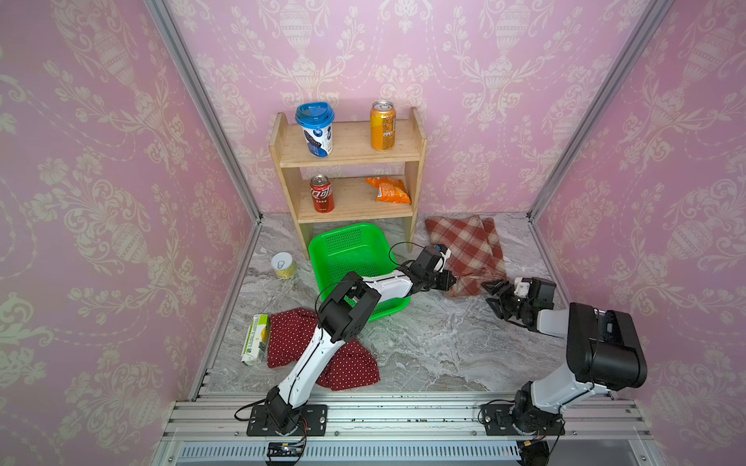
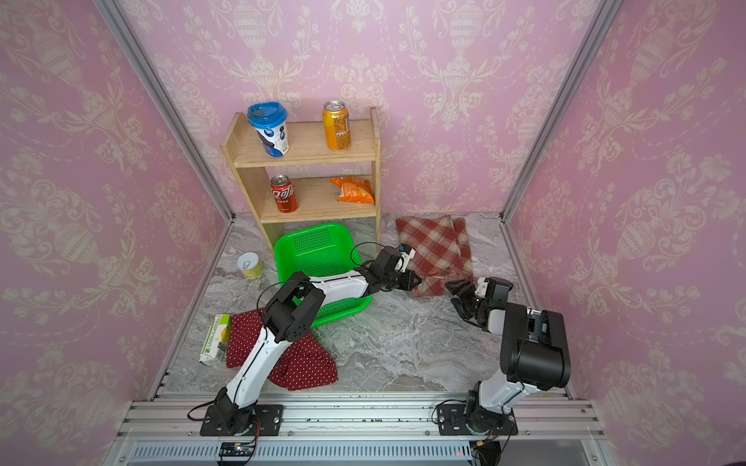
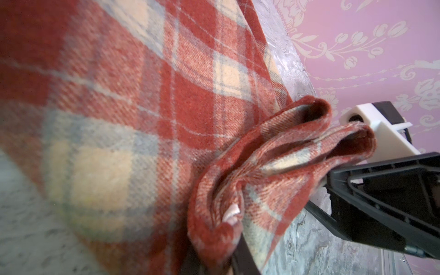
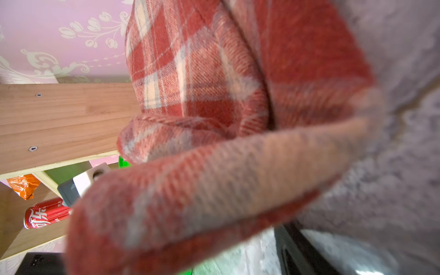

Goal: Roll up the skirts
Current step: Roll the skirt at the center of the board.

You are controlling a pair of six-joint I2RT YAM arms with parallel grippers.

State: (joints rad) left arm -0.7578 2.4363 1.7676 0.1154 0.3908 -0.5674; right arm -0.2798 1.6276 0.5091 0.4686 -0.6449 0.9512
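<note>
**While one claw pinches the plaid skirt, the other lines up**

Because the plaid skirt (image 1: 468,246) is thick and lies lengthwise in the far right corner of the table (image 1: 424,343), its first turn needs both near corners lifted together. The left claw (image 1: 449,280) is clamped on the near left corner of that skirt. The left wrist view shows a bunched fold of several layers caught between its jaws. The right claw (image 1: 497,297) sits at the near right corner with its jaws apart and its tips just at the cloth edge. I cannot tell whether any fabric lies between them. The dotted skirt (image 1: 351,367) lies spread by the near left corner of the table, partly under the left arm, and neither claw grips it.

The step in hand looks like getting a matching hold for the start of the roll. To do it well, the right claw should slide far enough over the hem to take all the layers, as the left one has, then close at the same height. Both should then lift only slightly and carry the hem toward the far edge in step, so the turn stays straight and tight. A one-sided pull would likely skew the thick cloth or drag it toward the basket (image 1: 343,242) nearby.
</note>
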